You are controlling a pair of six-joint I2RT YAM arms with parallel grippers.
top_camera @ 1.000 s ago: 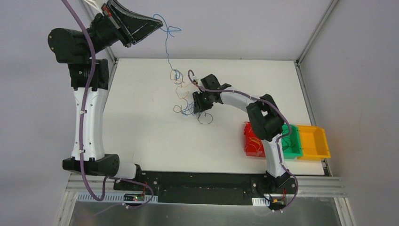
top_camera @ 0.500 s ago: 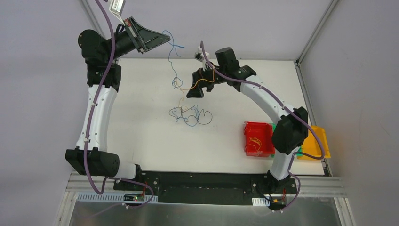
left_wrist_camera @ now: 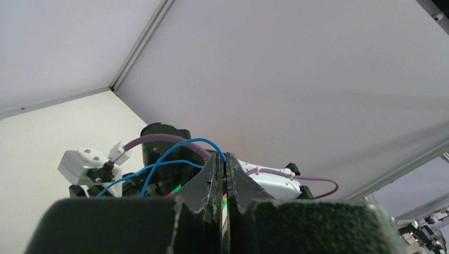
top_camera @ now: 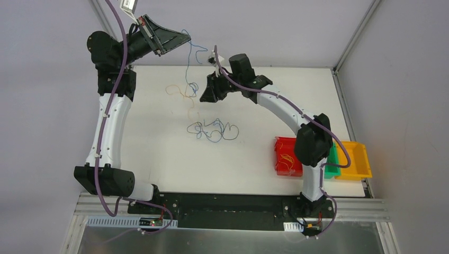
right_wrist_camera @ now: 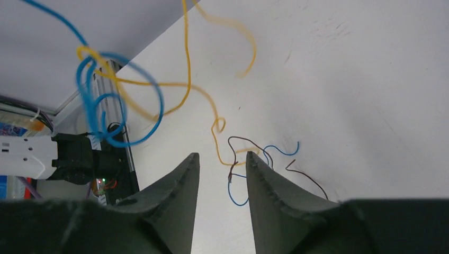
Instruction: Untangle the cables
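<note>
While the desk [top_camera: 159, 153] is carrying a tangled pile of cables [top_camera: 214, 129], left tool [top_camera: 182, 42] clamping tight on a blue cable [top_camera: 186, 69], right tool [top_camera: 204, 97] hanging with jaws partway apart, gripping nothing, orange cable [top_camera: 177, 91] just beside it

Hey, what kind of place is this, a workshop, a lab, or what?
Probably a robotics lab test cell: a left arm and right arm bolted at the edge of a white table, plain panels boxing it in, and thin cables and small coloured bins laid out.
</note>
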